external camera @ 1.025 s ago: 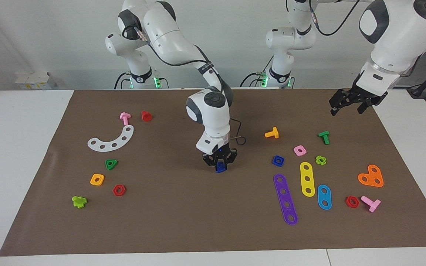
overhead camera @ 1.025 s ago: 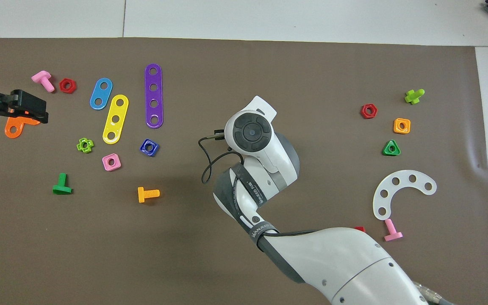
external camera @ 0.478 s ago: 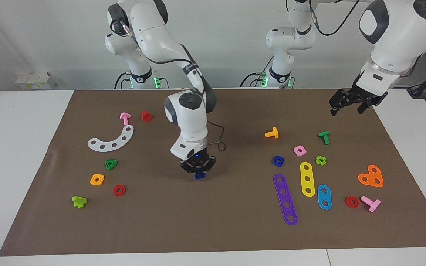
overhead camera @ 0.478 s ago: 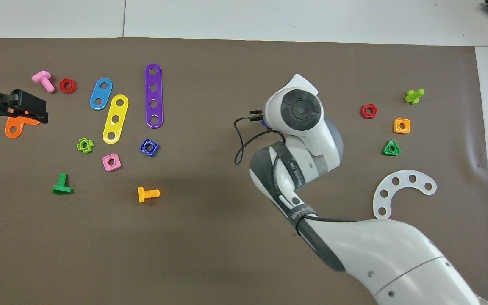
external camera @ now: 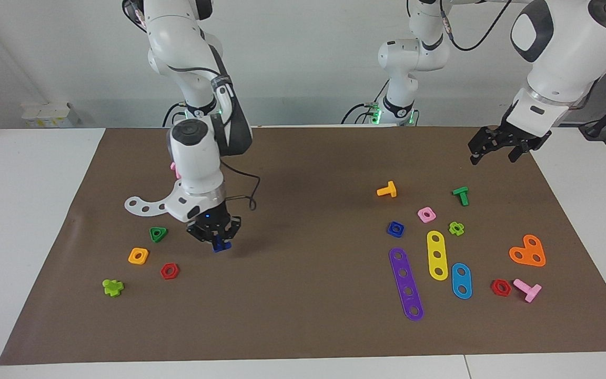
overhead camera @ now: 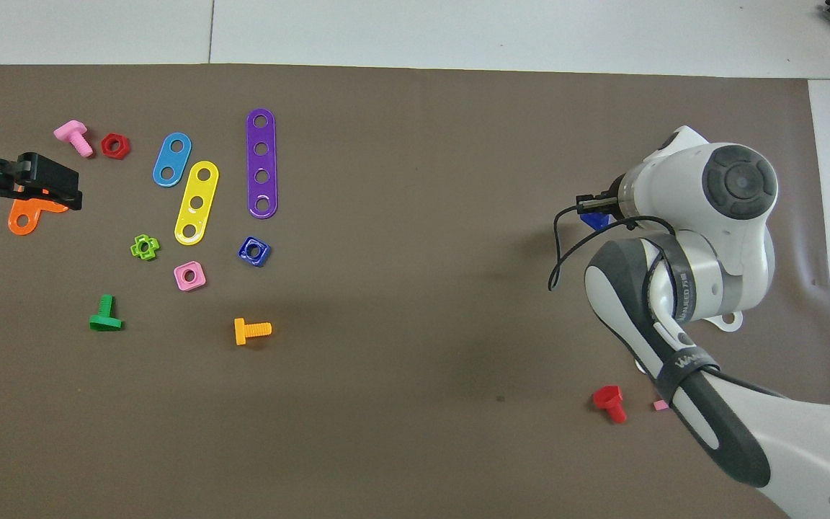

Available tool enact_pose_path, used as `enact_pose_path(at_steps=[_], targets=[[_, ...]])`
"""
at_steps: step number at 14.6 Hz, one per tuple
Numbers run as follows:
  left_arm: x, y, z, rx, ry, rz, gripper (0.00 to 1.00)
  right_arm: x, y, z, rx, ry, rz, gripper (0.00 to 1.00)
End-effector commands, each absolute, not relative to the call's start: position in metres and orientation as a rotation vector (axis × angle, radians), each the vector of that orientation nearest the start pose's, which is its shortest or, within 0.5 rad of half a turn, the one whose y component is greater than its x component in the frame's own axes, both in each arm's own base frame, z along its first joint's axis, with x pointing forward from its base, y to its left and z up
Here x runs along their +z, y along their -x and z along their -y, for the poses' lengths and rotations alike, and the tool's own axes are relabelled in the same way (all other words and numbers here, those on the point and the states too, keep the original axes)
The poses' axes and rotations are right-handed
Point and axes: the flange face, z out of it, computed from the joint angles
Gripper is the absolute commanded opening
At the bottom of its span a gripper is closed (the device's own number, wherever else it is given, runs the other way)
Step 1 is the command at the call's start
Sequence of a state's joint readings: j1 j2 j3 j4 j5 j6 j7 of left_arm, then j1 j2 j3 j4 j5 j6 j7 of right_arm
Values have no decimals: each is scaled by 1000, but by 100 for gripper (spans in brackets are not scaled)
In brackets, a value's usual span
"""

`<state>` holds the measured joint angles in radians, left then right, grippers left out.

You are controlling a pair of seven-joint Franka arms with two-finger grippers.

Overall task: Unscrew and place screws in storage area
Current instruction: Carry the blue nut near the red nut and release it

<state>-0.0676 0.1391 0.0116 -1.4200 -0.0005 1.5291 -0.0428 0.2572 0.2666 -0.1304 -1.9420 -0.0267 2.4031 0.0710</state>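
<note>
My right gripper (external camera: 219, 242) is shut on the dark-blue bolt (external camera: 221, 245), which hangs point down well above the mat, close to the green triangular nut (external camera: 158, 233). From overhead the arm covers this gripper, and only a corner of the bolt (overhead camera: 594, 219) peeks out. The matching dark-blue square nut (external camera: 395, 228) lies flat toward the left arm's end, beside the purple strip (external camera: 406, 284). Over the mat's corner at that end, my left gripper (external camera: 497, 149) hangs open and holds nothing.
Around the right gripper lie a white curved plate (external camera: 145, 205), an orange square nut (external camera: 138, 256), a red hex nut (external camera: 169, 270) and a lime cross piece (external camera: 112, 287). Yellow (external camera: 437, 255) and blue (external camera: 461, 280) strips, an orange heart (external camera: 528, 251) and several bolts lie at the other end.
My right arm has carried the blue bolt from the middle of the mat toward the right arm's end, to beside the green triangular nut. The left arm has stayed still.
</note>
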Motion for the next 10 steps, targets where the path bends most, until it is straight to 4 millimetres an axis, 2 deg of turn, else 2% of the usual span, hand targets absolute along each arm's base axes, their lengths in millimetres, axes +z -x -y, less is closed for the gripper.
enact_pose_path(at_steps=[1,4,6,8,9,10], targets=[[614,-582,31,49,3152,2,100,347,-599,-51,-327,3162,171,0],[614,-582,31,49,3152,2,100,329,-589,-29,-363,3163,201,0],[615,-582,31,49,3152,2,100,328,-589,-31,-373,3160,192,0],[615,-582,31,47,3152,2,100,311,-581,-26,-331,3167,194,0],[615,-582,31,49,3152,2,100,311,-581,-27,-339,3165,182,36],[615,-582,31,47,3152,2,100,312,-582,-25,-336,3167,179,99]])
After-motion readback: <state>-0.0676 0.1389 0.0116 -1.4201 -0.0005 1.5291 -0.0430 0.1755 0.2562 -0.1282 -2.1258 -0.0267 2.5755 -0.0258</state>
